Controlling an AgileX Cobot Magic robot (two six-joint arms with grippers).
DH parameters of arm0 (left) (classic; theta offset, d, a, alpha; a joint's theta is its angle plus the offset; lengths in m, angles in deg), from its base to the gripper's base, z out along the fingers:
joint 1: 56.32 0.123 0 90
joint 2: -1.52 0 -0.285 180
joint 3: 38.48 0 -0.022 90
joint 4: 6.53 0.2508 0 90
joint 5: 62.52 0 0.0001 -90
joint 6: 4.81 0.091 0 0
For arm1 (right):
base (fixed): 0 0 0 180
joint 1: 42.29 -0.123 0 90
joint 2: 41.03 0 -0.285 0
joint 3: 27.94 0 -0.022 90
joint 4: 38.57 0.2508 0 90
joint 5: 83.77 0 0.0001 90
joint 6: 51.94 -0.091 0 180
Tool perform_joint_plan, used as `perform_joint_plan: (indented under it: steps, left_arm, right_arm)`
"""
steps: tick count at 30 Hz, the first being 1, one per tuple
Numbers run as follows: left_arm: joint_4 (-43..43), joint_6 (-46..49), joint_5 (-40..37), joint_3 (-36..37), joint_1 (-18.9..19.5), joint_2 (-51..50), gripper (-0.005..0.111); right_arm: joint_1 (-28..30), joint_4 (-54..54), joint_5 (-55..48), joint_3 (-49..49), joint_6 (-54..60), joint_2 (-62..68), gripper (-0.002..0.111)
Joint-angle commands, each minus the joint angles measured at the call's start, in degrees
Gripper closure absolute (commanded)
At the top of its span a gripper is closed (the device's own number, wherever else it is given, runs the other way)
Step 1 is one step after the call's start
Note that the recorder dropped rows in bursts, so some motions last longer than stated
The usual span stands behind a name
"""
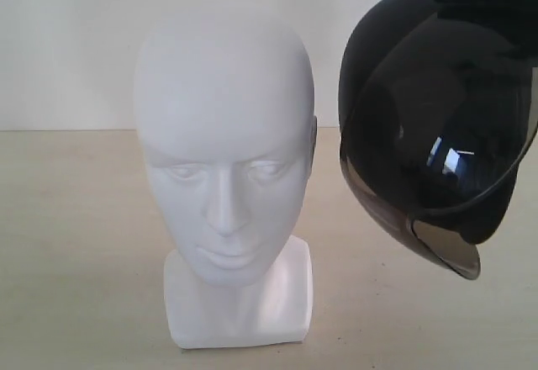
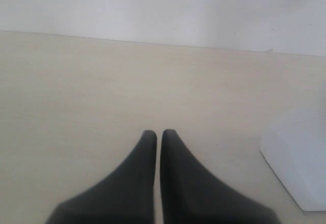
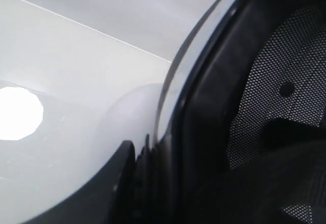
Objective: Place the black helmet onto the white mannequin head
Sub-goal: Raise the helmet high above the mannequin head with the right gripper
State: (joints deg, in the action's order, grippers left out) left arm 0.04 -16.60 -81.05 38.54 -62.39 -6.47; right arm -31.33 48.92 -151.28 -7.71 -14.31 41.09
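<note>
The white mannequin head (image 1: 225,160) stands upright on its block base, facing the camera, left of centre. The black helmet (image 1: 437,109) hangs in the air to its right, level with the head and tilted, its smoky visor turned toward the camera; it does not touch the head. My right gripper (image 3: 145,155) is shut on the helmet's rim (image 3: 204,112), one finger outside and the mesh lining (image 3: 275,81) inside. My left gripper (image 2: 158,135) is shut and empty, low over the table, with the mannequin's base (image 2: 298,163) off to one side.
The light wooden table (image 1: 67,244) runs to a white wall (image 1: 67,42) behind. The helmet fills the upper right of the exterior view and hides the right arm.
</note>
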Motion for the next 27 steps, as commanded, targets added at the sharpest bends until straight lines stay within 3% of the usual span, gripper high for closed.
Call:
perform_joint_plan:
  steps: [1, 19, 27]
  left_arm:
    - [0.09, 0.24, 0.08, 0.2, 0.17, 0.21, 0.102]
    - [0.09, 0.24, 0.08, 0.2, 0.17, 0.21, 0.102]
    - [0.09, 0.24, 0.08, 0.2, 0.17, 0.21, 0.102]
  right_arm:
    - [2.15, 11.35, -2.45, -0.84, 3.67, -1.12, 0.108]
    - [2.27, 12.46, -2.11, -0.84, 2.89, -1.12, 0.108]
    - [1.52, 11.78, 3.85, -0.84, 1.18, -2.26, 0.108]
